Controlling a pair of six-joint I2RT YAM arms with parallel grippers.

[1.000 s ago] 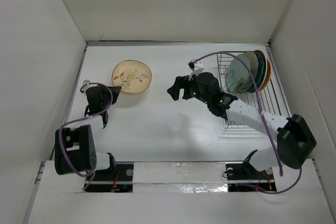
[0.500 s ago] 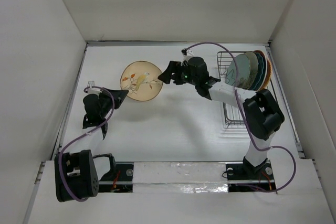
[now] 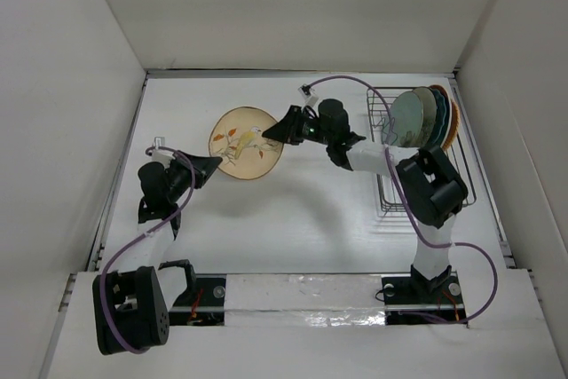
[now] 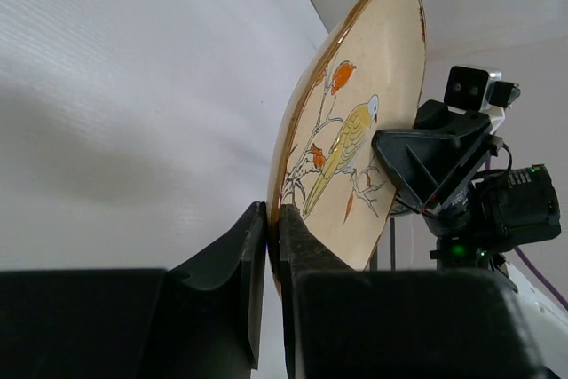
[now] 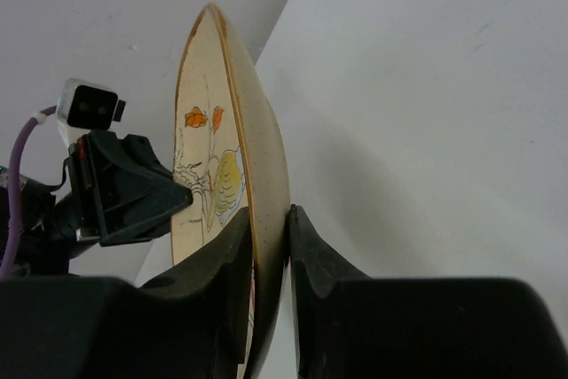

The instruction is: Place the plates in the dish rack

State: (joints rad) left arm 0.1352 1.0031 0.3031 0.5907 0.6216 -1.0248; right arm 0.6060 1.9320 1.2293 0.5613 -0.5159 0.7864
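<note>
Tan plate (image 3: 245,143), bird-and-branch motif: held steeply tilted between both pincers. Left gripper (image 4: 273,219): fingers clamped on the plate's lower left rim. Right gripper (image 5: 268,224): fingers clamped on the opposite rim. Dish rack (image 3: 454,175): behind the right gripper, away from the tan plate, holding other plates (image 3: 421,116) upright.

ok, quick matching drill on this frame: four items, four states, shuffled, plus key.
1. tan plate
2. left end effector
3. right end effector
4. dish rack

A. holds upright plates
B. shut on the tan plate's rim nearer the rack
C. gripped at two opposite rims, tilted up
D. shut on the tan plate's rim farther from the rack

Pairs: 1-C, 2-D, 3-B, 4-A
</note>
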